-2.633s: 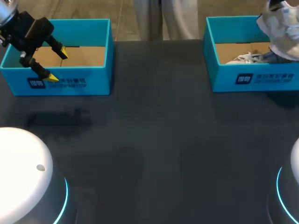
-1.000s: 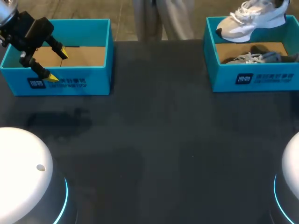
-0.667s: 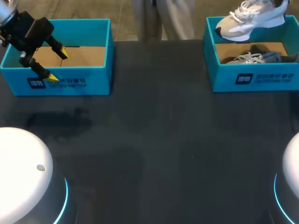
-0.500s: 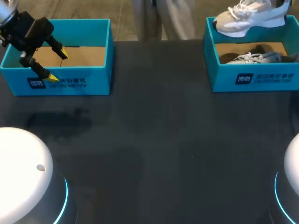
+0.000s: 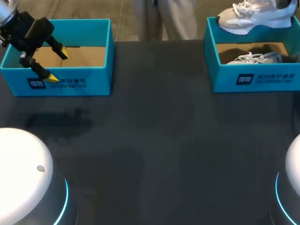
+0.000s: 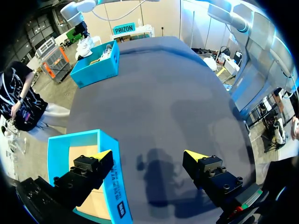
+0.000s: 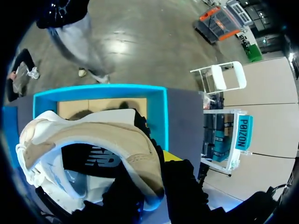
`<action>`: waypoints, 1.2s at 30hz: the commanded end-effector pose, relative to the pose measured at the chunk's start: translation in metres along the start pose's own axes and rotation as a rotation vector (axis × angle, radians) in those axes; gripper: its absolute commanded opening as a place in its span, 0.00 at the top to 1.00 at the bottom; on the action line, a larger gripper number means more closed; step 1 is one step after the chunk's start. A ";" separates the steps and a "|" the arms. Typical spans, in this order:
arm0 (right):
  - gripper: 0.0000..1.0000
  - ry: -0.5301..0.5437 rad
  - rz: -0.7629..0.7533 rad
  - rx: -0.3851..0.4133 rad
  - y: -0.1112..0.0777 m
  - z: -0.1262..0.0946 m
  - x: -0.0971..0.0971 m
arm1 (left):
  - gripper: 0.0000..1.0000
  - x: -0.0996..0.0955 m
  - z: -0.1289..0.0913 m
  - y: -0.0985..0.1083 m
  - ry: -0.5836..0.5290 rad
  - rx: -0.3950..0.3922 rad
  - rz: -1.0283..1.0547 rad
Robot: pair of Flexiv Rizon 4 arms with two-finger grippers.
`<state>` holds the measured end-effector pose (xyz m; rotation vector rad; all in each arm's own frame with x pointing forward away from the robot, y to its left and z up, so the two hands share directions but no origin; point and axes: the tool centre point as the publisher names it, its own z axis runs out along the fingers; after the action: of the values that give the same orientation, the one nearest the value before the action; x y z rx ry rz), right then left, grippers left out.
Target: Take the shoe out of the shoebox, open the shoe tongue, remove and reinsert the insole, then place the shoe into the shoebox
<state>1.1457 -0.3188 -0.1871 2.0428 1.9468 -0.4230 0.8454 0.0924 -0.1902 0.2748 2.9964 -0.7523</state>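
At the far left corner of the bench (image 5: 159,140), my left tool (image 5: 57,66) hangs over the left shoebox (image 5: 70,82) with its fingers spread wide and nothing held. One yellow tip is above the brown cardboard floor inside and the other is out past the front wall. In the left wrist view the blue wall (image 6: 110,186) runs below the left tool (image 6: 148,155), close to the finger on the box side, with dark bench (image 6: 159,93) under the other finger. Across at the far right corner, the right shoebox (image 5: 255,79) sits well apart from the left one, and a wide stretch of bench lies open between them. My right tool (image 7: 150,179) is clamped on a white and beige shoe (image 7: 93,135), one black finger inside its opening and one outside at the collar, one yellow tip just showing. The head view has that shoe (image 5: 253,16) lifted above the back rim of the right shoebox, toe toward the middle of the bench, clear of the walls. From the right wrist, the blue rim (image 7: 161,107) and brown floor of the box show ahead of the shoe. A second shoe (image 5: 255,57), grey with white laces, lies on the floor inside this box, against the front wall. My two white arm bases (image 5: 23,164) stand at the near corners.
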 end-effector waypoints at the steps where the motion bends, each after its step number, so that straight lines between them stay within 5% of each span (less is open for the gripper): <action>1: 1.00 -0.006 0.010 0.006 0.004 0.009 0.000 | 0.00 0.000 0.000 0.000 0.001 -0.002 0.000; 15: 1.00 -0.063 0.063 0.039 0.016 0.045 -0.015 | 0.00 0.000 0.000 0.000 0.001 -0.002 0.000; 36: 1.00 -0.102 0.113 0.091 0.022 0.102 0.006 | 0.00 0.000 0.000 0.000 0.001 -0.002 0.000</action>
<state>1.1569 -0.3521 -0.2746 2.1196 1.7729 -0.5735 0.8455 0.0924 -0.1902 0.2746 2.9964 -0.7524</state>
